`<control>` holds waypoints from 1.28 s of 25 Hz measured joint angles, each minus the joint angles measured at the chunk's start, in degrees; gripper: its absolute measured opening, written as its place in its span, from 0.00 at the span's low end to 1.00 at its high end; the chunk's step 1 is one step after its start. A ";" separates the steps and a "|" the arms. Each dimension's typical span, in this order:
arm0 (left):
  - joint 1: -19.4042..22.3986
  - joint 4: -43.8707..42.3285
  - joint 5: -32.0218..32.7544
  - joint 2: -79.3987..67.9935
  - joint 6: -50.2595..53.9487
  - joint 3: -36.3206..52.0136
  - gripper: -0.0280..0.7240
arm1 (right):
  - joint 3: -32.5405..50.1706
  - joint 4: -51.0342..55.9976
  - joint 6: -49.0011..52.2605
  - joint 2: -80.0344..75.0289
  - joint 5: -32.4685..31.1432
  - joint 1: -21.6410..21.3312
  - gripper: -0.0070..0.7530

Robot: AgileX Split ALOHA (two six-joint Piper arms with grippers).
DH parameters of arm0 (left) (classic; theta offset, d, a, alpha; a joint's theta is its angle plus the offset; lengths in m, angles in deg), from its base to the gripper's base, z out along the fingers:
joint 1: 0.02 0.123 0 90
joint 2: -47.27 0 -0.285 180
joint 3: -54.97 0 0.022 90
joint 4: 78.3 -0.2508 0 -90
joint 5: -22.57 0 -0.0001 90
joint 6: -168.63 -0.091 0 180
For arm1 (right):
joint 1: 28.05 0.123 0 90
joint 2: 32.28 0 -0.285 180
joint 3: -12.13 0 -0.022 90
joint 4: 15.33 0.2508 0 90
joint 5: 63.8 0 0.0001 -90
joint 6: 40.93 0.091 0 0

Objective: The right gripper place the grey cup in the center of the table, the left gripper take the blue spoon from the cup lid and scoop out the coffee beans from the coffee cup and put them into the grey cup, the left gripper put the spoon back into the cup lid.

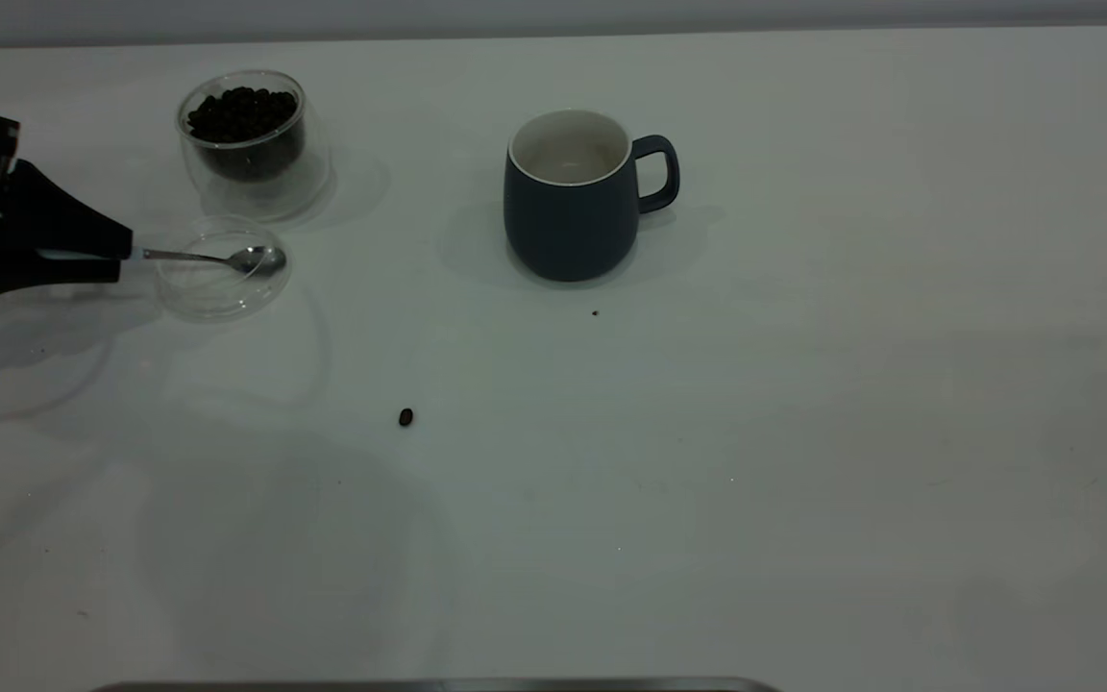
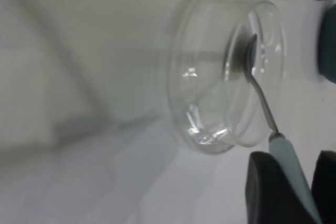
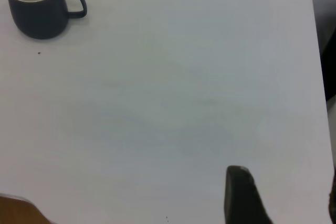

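The grey cup (image 1: 568, 216) stands upright near the middle of the table (image 1: 803, 432), handle to the right; it also shows in the right wrist view (image 3: 37, 17). The coffee cup (image 1: 251, 144) with coffee beans (image 1: 241, 112) stands at the back left. In front of it lies the clear cup lid (image 1: 217, 293). My left gripper (image 1: 126, 255) is opening around the pale handle of the blue spoon (image 1: 227, 258), whose steel bowl rests in the lid. The left wrist view shows the gripper (image 2: 294, 161), spoon (image 2: 261, 100) and lid (image 2: 210, 93). My right gripper (image 3: 286, 203) is open, over the table's right part.
One loose coffee bean (image 1: 405, 416) lies on the table in front of the lid and the mug. A tiny dark speck (image 1: 595, 312) lies just in front of the grey cup. The table's far edge runs behind the cups.
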 joint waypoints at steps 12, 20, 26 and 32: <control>-0.10 -1.26 -7.65 0.00 -3.98 -0.80 0.67 | 0.00 0.00 0.00 0.00 0.00 0.00 0.49; -0.10 -27.30 -4.44 3.28 10.44 -13.43 0.68 | 0.00 0.00 0.00 0.00 0.00 0.00 0.49; -0.10 -38.25 8.47 11.54 28.08 -22.60 0.68 | 0.00 0.00 0.00 0.00 0.00 0.00 0.49; -0.10 -39.06 16.16 19.53 34.41 -24.54 0.68 | 0.00 0.00 0.00 0.00 0.00 0.00 0.49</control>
